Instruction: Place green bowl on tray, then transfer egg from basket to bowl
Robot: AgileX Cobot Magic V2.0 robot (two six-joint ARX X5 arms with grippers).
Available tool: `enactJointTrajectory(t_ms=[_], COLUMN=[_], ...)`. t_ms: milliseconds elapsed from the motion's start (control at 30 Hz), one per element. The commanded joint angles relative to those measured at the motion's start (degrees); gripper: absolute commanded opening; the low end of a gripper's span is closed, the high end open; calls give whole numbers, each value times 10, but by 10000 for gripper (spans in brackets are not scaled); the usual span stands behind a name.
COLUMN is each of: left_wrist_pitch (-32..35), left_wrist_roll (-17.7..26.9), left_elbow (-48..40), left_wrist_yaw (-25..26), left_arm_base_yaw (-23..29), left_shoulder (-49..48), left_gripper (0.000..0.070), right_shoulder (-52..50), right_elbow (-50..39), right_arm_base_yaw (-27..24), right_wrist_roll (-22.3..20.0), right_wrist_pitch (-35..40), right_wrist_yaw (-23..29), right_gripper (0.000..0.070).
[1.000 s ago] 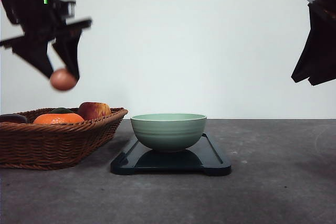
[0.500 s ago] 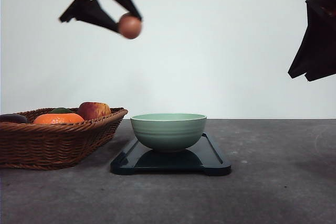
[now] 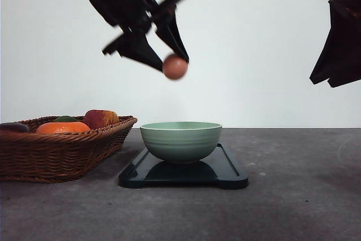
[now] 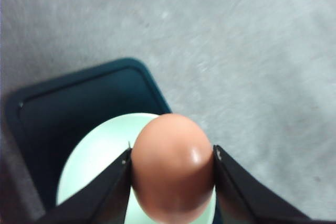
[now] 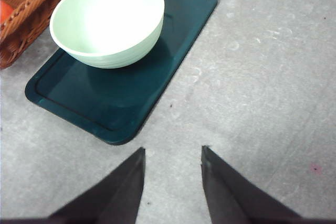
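Egg held in the air above the bowl

The green bowl (image 3: pixel 180 141) sits on the tray (image 3: pixel 228 174), the basket (image 3: pixel 62 153) of fruit beside it. Above, the left gripper (image 3: pixel 172 63) pinches the egg (image 3: pixel 175 67); the right gripper (image 5: pixel 170 182) hangs spread, empty.

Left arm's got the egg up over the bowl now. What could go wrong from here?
The egg hangs well above the green bowl, pinched in the left gripper; released from there, it could crack or bounce out. It also looks slightly off the bowl's centre, so it could clip the rim and roll onto the tray.
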Motion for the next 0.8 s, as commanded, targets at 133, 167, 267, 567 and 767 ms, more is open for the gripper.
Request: enactJointTrajectory(t_ms=[133, 167, 267, 567, 767], left_wrist_pitch=[11, 11, 13, 13, 11], left_wrist_roll=[-1, -1, 0, 5, 5], left_elbow=[12, 12, 12, 12, 12], left_wrist_yaw=[-2, -2, -2, -22, -27], left_arm_base_yaw=[-15, -16, -17, -20, -21], left_shoulder=[55, 62, 83, 129, 149], left_gripper=[152, 151, 151, 151, 151], right_shoulder=[4, 4, 4, 4, 4], right_elbow=[2, 2, 2, 2, 2], right_arm_base_yaw=[3, 3, 3, 3, 3], right_wrist_roll=[6, 6, 6, 6, 6], right_wrist_pitch=[6, 6, 5, 1, 1], right_wrist_yaw=[0, 0, 0, 0, 0], right_gripper=[209, 209, 209, 209, 209])
